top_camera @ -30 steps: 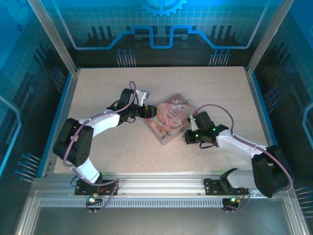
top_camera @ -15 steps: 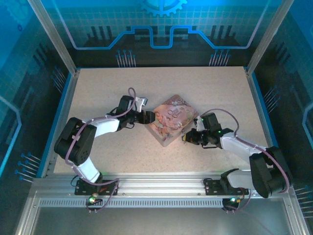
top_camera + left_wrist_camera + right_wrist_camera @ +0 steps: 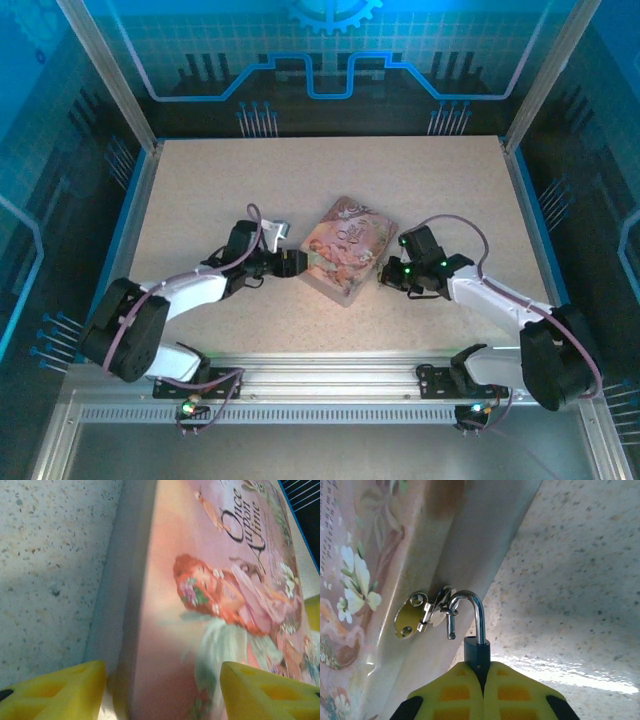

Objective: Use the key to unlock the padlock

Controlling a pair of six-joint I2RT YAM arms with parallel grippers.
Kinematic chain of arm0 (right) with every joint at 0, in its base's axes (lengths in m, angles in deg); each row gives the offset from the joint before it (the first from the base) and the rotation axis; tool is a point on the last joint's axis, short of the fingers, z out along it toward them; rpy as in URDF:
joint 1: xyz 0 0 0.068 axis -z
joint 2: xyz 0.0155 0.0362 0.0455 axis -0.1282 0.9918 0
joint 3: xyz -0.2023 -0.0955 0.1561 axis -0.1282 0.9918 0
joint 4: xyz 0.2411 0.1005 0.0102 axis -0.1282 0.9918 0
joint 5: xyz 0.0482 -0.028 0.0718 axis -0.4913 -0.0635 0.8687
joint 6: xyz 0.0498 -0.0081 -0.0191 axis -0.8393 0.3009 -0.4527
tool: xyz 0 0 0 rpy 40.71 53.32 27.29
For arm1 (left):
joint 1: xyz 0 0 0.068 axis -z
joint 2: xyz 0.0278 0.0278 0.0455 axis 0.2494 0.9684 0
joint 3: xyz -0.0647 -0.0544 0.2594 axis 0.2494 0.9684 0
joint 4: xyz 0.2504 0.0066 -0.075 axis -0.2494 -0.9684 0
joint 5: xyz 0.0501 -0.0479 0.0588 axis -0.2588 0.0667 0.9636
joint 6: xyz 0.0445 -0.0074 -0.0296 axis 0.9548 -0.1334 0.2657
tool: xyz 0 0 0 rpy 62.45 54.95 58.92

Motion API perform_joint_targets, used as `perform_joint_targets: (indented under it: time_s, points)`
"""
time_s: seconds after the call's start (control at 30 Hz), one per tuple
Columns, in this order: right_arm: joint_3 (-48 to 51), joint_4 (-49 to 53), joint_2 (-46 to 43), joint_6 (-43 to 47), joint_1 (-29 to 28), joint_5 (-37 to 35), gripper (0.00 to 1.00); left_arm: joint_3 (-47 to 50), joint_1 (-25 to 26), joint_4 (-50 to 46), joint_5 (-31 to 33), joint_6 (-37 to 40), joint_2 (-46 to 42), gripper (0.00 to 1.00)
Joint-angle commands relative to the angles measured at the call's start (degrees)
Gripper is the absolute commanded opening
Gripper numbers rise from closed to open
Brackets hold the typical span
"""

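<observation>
Right wrist: padlock [image 3: 476, 652] between fingers [image 3: 455, 690]

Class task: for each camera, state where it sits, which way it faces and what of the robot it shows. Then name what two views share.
Top external: above and behind the bases, looking down at the table; shows left arm, right arm, left gripper and right gripper flanking the tin.
Left wrist: on the left arm, looking along its yellow fingers at the tin's lid.
Right wrist: on the right arm, facing the tin's side; its closed fingers pinch the padlock.
Shared: both wrist views show the tin.
</observation>
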Motion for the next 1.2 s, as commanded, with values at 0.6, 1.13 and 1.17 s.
perform_joint_targets:
  time_s: [0.6,1.13,1.17]
  points:
    - [1.16,-9.22,4.41,-15.15,-3.4,-9.19,0.0,6.1,14.41,-9.02,17.87,-0.91,-21.46,0.59]
    - [8.0,-24.31,2.3,-22.98,-6.25,-17.12,0.0,10.28,27.82,9.76,22.65,-5.77,-9.02,0.48]
    - [8.63,-23.84,1.74,-24.5,-6.3,-18.19,0.0,10.16,28.9,11.39,23.5,-5.93,-7.69,0.47]
